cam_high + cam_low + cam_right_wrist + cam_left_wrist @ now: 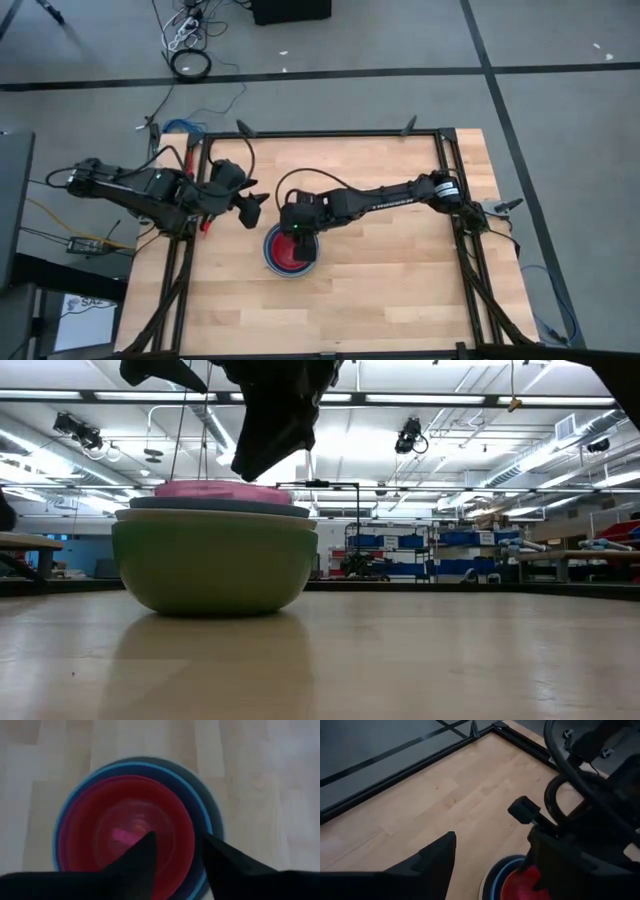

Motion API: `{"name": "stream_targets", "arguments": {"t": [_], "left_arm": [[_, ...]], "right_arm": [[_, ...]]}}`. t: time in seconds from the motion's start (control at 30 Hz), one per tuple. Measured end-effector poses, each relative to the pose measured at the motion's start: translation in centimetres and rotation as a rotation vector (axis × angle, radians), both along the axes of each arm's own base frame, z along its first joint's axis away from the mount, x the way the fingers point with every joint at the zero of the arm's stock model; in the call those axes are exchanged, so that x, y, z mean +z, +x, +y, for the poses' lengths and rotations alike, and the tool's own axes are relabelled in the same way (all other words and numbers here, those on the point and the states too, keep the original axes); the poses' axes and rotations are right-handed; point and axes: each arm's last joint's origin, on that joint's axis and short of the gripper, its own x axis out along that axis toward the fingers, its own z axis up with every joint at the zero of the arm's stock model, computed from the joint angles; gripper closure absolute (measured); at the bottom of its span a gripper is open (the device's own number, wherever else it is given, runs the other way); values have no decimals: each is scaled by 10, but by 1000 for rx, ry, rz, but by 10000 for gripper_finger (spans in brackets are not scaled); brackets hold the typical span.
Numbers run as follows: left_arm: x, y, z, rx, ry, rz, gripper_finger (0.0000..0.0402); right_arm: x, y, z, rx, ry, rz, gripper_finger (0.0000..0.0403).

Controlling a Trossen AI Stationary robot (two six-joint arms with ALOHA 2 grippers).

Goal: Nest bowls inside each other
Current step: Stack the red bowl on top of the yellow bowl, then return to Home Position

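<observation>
One stack of bowls (214, 555), two claws.

We see a green outer bowl (214, 568), a grey-blue rim (218, 505) above it, and a pink-red innermost bowl (127, 832) ringed in blue. The table (390, 290) is pale wood grain, framed in black; both arms are black.

Even, bright light falls from ceiling strip lamps (420, 400), which glare white in the low view. The table (400, 290) shows only soft, faint shadows. The right wrist view is washed pale and blurred (the bowls (132, 825) smear at their rims). Its near fingers (137, 865) are black, out-of-focus shapes.
</observation>
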Motion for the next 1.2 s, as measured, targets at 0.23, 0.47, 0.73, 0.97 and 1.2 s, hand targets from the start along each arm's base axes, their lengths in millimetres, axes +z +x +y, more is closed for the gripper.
{"name": "stream_targets", "arguments": {"t": [0.23,0.47,0.73,0.97,1.2], "left_arm": [[-9,12,-3,-4,21,52,135],[-8,17,-4,-5,16,32,135],[9,29,-11,-138,102,-115,135],[62,7,-10,-264,360,-436,135],[87,-56,0,-304,404,-559,135]], "right_arm": [[3,1,0,31,-31,-27,221],[21,-13,15,149,-83,-10,217],[70,-50,49,305,-115,-77,216],[167,-124,51,365,-106,-332,217],[241,-248,23,399,-93,-649,217]]}}
